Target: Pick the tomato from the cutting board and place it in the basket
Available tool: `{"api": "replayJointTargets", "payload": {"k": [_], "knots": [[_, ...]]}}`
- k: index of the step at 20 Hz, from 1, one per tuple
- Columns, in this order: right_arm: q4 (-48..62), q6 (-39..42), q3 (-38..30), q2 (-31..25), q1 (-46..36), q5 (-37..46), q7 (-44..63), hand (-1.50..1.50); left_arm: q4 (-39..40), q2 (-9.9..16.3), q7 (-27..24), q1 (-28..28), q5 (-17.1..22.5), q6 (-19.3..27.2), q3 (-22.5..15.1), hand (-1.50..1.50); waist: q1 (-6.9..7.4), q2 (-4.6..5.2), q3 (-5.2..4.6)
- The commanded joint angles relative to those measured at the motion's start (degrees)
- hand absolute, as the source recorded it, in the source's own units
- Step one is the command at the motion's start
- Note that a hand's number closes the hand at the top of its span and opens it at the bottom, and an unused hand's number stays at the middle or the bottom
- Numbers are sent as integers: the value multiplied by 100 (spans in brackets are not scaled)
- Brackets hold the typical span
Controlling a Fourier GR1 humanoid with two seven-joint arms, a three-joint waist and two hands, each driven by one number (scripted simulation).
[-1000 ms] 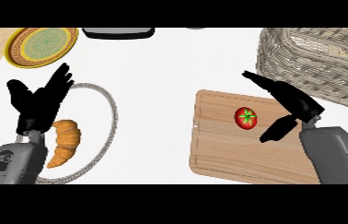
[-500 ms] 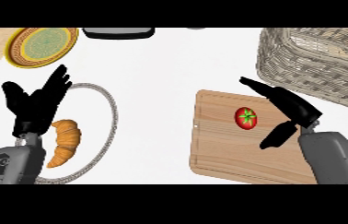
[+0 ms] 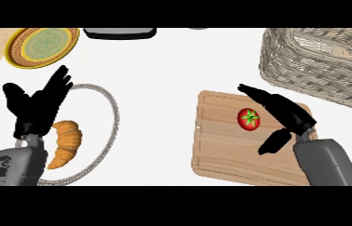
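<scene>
White counter, tomato [image 3: 249, 118] beside open right hand [image 3: 285, 112]

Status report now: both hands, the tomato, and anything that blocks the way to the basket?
Right hand open beside tomato, not gripping. Left hand open, resting at left. Tomato on cutting board. Nothing between board and basket.

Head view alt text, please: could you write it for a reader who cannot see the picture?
The right hand hovers open beside a tomato on a wooden cutting board, with a wicker basket beyond. The left hand rests open over a plate holding a croissant.
</scene>
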Motion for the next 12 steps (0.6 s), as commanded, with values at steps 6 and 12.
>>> {"api": "replayJointTargets", "payload": {"k": [6,12], "knots": [[74,-290,528,126,-4,784,-64,150,-469,-273,407,-63,-230,222,-161,0,6,-6,1],[438,-509,394,156,-85,1027,-447,150,-548,-256,213,230,-284,6,-48,0,11,-3,0]]}}
